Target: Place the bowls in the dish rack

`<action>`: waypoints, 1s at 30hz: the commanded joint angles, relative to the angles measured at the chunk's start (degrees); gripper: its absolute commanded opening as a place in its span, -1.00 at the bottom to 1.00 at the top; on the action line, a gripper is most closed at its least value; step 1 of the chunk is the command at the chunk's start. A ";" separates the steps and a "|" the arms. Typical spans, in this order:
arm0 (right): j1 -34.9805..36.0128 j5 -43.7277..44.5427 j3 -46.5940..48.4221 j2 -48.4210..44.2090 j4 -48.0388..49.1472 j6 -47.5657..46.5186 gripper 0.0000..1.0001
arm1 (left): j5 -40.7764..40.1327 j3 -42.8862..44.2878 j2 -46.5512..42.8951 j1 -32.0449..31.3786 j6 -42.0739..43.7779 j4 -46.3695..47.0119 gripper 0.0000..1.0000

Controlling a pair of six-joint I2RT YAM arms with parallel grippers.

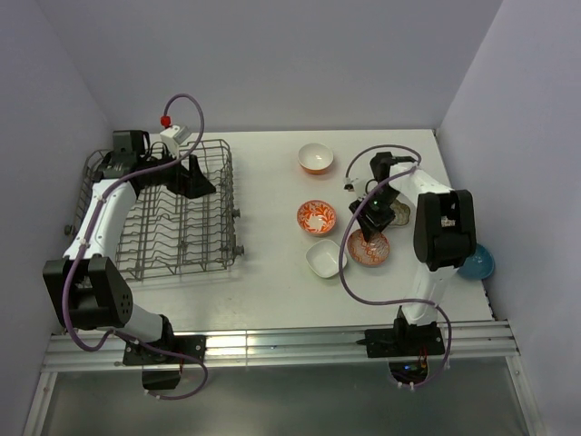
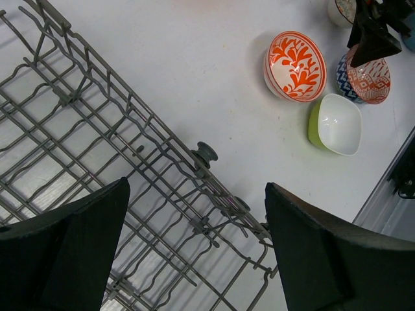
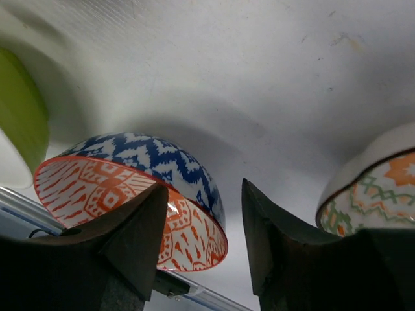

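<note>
Labels: anything printed on the arms was too small to read.

Room: dish rack (image 1: 172,218) sat left of centre in top view, long side running up-frame. Its rim on the bowl side carried a small grey roller (image 2: 206,153). A wide strip of table (image 1: 272,182) separated rack from bowls.

All visible bowls were on the table, bunched right of centre:
- orange bowl (image 1: 315,157) w/ white inside, upper centre, well apart from the others
- red-orange patterned bowl (image 1: 316,216) below it
- square bowl (image 1: 325,259) (white inside, green outside) just beside the blue-patterned bowl (image 1: 369,247)
- scalloped bowl (image 3: 373,188) near on the blue-patterned bowl's other side, so only a tight gap there
- blue bowl (image 1: 478,263) at right edge of frame, near the wall (image 1: 536,136), partly hidden behind R arm (image 1: 443,227)

Pose:
- L arm (image 1: 100,227) ran up-frame from its base at lower left. The left gripper (image 2: 196,188) hung over the rack's upper-right part, tilted well away from straight down. Jaws were wide apart and held nothing; rack wires showed between the fingers (image 2: 65,259).
- R arm was folded back over its base at lower right. The right gripper (image 3: 204,194) pointed down at the blue-patterned bowl w/ jaws partly open, straddling its rim. One finger sat over the orange-patterned inside, the other outside the blue wall. A sliver of table showed between that finger and the bowl, so not clamped as far as the wrist view showed.
</note>
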 commanded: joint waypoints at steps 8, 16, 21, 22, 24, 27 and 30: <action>0.01 -0.47 -3.95 -1.77 2.49 -2.19 -0.45 | 1.98 -2.05 -3.23 -0.26 -0.45 1.00 0.78; -3.67 -3.79 -1.15 -6.68 -3.74 -6.22 -1.00 | 1.45 -1.88 -4.73 -0.17 -2.04 1.18 0.79; -4.29 -9.42 7.63 -8.54 -9.19 -6.06 -1.00 | 1.45 1.20 -4.20 -0.09 -4.32 0.57 0.81; -4.29 -11.00 9.56 -8.54 -10.59 -5.36 -1.00 | 1.36 2.16 -4.11 -0.17 -4.93 0.56 0.82; -4.29 -16.00 15.28 -8.10 -11.83 -3.78 -1.00 | 1.71 2.69 -4.55 -0.17 -6.51 1.18 0.86; -3.24 -22.60 20.03 -8.19 -10.09 0.08 -1.00 | 2.77 2.26 -5.95 -0.17 -9.50 3.98 0.96; -1.31 -28.30 22.67 -8.28 -4.91 7.89 -1.00 | 5.05 0.85 -7.97 -0.17 -14.68 7.84 0.99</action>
